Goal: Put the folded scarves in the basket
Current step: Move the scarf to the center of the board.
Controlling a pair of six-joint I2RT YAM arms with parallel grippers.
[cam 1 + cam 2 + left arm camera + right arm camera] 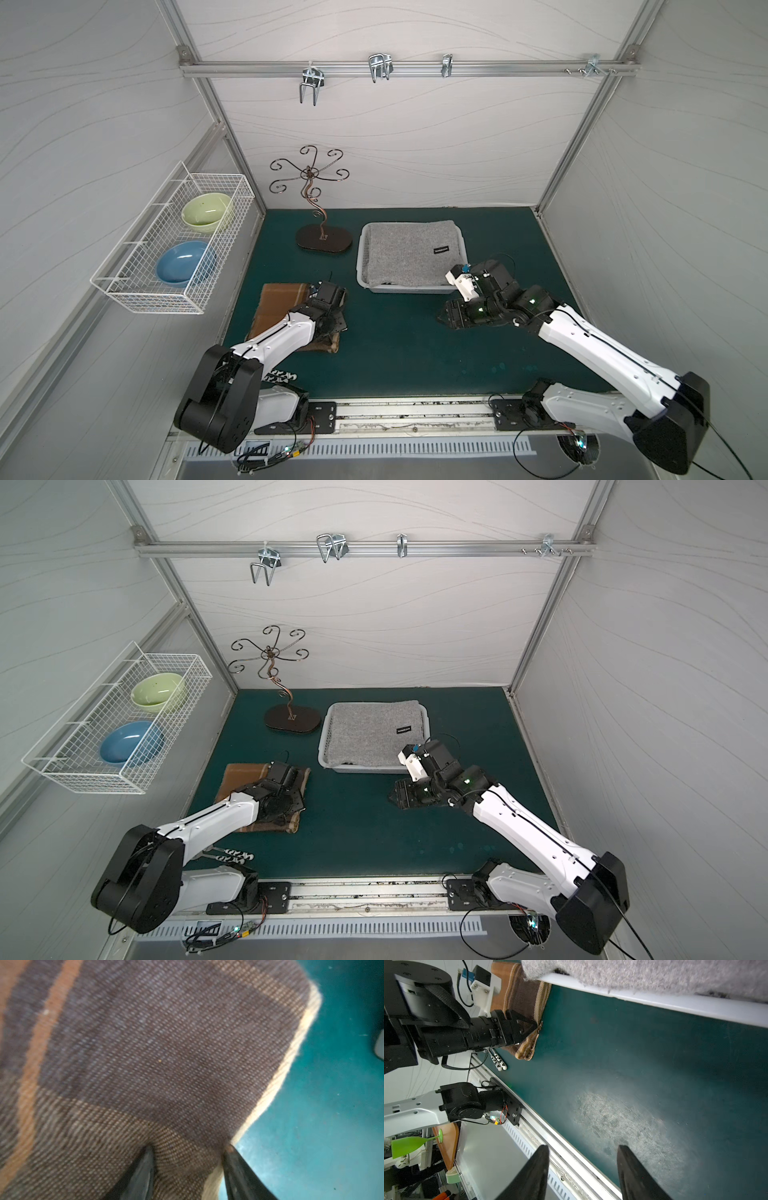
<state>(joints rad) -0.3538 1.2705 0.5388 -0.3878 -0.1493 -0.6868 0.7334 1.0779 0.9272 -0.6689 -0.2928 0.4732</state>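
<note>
Left wrist: brown-plaid scarf (155,1053), prob. folded; L pincer (189,1147) parted astride edge; R pincer (582,1146) parted

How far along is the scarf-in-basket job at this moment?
Done: a grey folded scarf already lies in the white perforated plastic basket. In hand: the left gripper straddles an edge of the brown plaid folded scarf, which lies on the green mat; a firm grip isn't clear. The right gripper hangs open, empty. Left: lift it into the basket.
</note>
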